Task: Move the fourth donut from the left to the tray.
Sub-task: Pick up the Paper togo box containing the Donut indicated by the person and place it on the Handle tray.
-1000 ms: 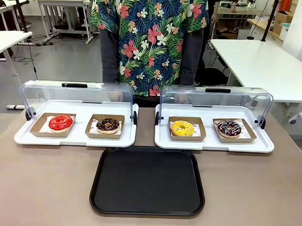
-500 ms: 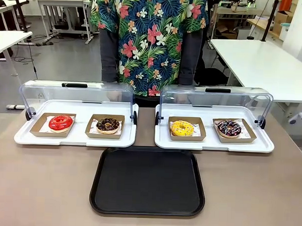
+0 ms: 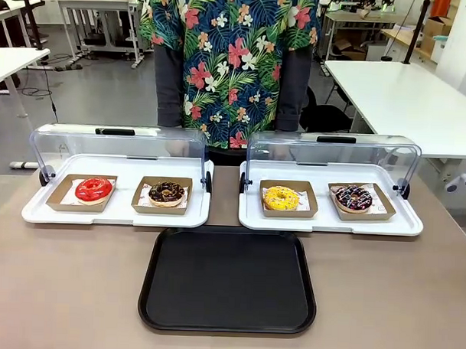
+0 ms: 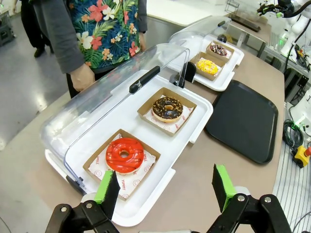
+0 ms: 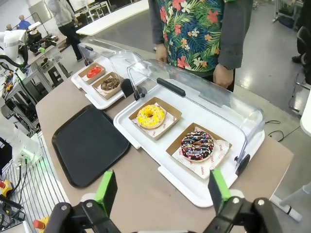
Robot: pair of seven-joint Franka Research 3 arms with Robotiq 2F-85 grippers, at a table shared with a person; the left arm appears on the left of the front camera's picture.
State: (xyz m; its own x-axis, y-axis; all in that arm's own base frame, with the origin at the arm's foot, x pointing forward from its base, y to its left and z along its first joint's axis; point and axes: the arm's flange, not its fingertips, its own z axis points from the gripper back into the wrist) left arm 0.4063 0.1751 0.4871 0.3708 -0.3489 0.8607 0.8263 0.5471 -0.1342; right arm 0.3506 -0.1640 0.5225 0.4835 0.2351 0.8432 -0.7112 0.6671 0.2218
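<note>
The fourth donut, chocolate-glazed with pink and white drizzle, sits in a brown cardboard holder at the right end of the right white tray. Closer up, this same donut lies below my open right gripper, well apart from it. Far off at the top sits that donut again, beyond my left gripper, which stands open above the table edge near the red donut. The black tray lies flat in front of both white trays, also seen as the black tray and the black tray.
From the left: a red donut, a chocolate nut-crumb donut, a yellow donut, each in a cardboard holder. Both clear lids stand raised at the back. A person in a floral shirt stands at the far side, hands by the lids.
</note>
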